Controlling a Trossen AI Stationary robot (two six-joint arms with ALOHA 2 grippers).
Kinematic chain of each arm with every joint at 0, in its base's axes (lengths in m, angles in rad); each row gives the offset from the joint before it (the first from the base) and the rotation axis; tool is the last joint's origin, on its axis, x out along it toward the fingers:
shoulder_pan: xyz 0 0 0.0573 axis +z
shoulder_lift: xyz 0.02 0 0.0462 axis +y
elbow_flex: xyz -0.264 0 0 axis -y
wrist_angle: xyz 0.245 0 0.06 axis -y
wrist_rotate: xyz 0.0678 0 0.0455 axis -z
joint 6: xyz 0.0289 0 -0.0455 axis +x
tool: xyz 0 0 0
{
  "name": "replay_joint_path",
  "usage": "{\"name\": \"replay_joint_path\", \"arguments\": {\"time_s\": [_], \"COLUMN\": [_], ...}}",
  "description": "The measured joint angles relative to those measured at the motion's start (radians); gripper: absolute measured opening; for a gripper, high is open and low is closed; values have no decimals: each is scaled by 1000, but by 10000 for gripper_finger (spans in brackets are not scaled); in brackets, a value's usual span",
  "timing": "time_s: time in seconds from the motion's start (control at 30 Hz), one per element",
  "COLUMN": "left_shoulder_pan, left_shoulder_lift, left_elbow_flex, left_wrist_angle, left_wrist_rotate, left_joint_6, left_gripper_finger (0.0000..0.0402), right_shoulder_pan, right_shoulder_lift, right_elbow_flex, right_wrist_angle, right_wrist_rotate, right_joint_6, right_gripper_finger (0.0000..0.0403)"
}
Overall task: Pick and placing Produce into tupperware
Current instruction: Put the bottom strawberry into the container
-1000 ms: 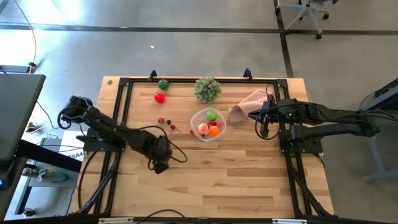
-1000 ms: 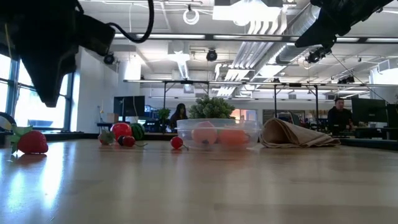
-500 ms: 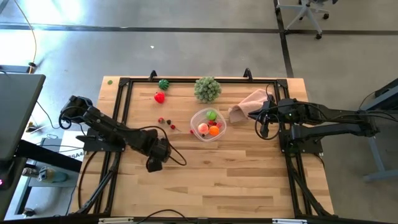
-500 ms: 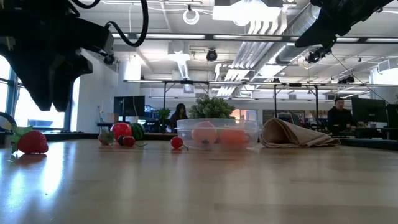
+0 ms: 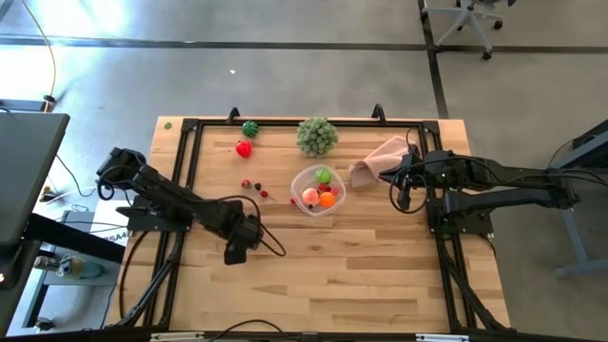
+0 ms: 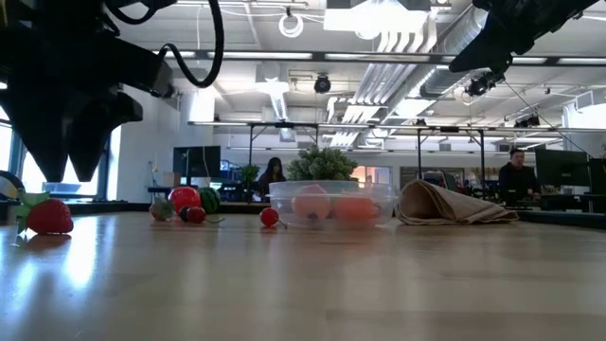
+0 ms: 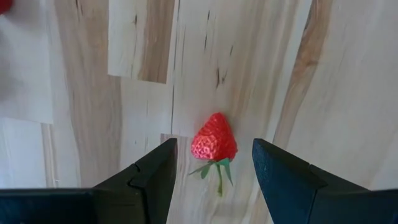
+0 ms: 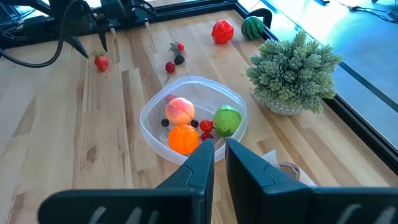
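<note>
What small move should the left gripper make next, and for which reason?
Probably it should go straight down and then close. The left gripper is open above the table, and the strawberry lies on the wood between its two fingers, not yet touched. The tupperware already holds some produce, so this strawberry looks like the next piece to bring there.

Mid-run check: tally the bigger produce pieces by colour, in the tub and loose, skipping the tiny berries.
Red: 2, the strawberry below the open left gripper and the round red piece, both loose
Dark green piece: 1, loose
Bright green piece: 1, in the tupperware
Pink piece: 1, in it
Orange piece: 1, in it
Total: 6
</note>
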Motion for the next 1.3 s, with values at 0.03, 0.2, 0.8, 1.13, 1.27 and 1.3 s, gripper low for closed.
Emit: {"name": "replay_joint_path", "arguments": {"time_s": [0.03,0.2,0.8,1.13,1.27,1.3], "left_shoulder_pan": [0,0,59,58,58,58], "left_shoulder_lift": [3,3,5,5,5,5], "left_elbow_flex": [0,0,-164,-179,-179,-179], "left_wrist_angle": [0,1,201,215,229,229], "left_wrist_rotate": [0,17,115,90,80,80], "left_joint_6": [0,-7,-26,-35,-52,-58], "left_gripper_finger": [198,198,198,198,198,198], "right_shoulder_pan": [0,0,0,0,0,0], "right_shoulder_lift": [0,0,0,0,0,0], "right_elbow_flex": [0,0,0,0,0,0], "right_wrist_angle": [0,0,0,0,0,0], "right_wrist_rotate": [0,0,1,4,4,4], "right_joint_6": [0,0,0,0,0,0], "right_gripper_finger": [30,30,30,30,30,30]}}
